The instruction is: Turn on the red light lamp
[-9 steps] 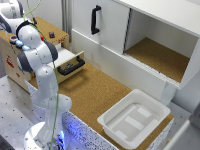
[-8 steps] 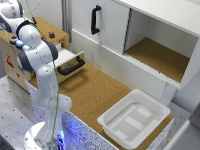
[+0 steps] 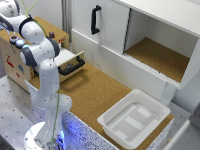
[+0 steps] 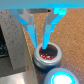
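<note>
Wrist view: the pincer (image 4: 44,46) hangs directly over the red push-button lamp (image 4: 47,54), its two fingers (image 4: 31,27) spread partly apart with nothing held between them; their tips reach the button's rim, though actual contact cannot be told from the blur. The red lamp sits in a silver-grey round housing on a cork-topped surface (image 4: 70,30), just beside a blue lamp (image 4: 64,78) that glows brightly. The red cap shows no clear glow, so it is judged not yet switched on.

Exterior view: the Panda arm (image 3: 42,65) is folded over the wooden box (image 3: 15,60) at the exterior view's left, above an open drawer (image 3: 70,62); the pincer's tips and the lamp are visible there. A white tray (image 3: 132,120) lies well apart.

Progress: approach and alignment appear done; the downward press remains, as does confirmation that the red lamp lights.
</note>
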